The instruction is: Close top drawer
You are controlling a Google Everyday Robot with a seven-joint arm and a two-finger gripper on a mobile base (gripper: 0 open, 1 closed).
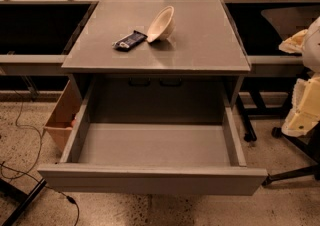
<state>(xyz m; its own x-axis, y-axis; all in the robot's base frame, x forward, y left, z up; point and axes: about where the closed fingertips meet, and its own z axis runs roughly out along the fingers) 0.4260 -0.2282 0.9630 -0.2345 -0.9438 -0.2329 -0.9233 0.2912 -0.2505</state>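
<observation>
Top drawer [152,151] stands fully extended from the grey cabinet, its plain handleless front [150,180] nearest the camera and well forward of the cabinet body. Interior observed: shallow grey box, floor and both side walls exposed. Two dark slot-like marks [155,82] show on the back panel of the cavity, under the cabinet top. Cabinet surface [210,45] directly above carries two items: a cream bowl [161,24] tipped on its side with the opening facing left, and a dark snack packet [129,40] lying flat just beside it to the left, the two close or touching. Cardboard box [62,115] sits on the floor against the cabinet's left side, next to the drawer's left wall. Dark cables [22,170] trail over the speckled floor [200,210] at lower left. Black chair legs [292,174] stand to the right of the drawer front. Claw [303,112] appears as cream-coloured parts at the right edge of the view, level with the drawer's right wall and apart from it, touching nothing; whether it is open or closed cannot be told.
</observation>
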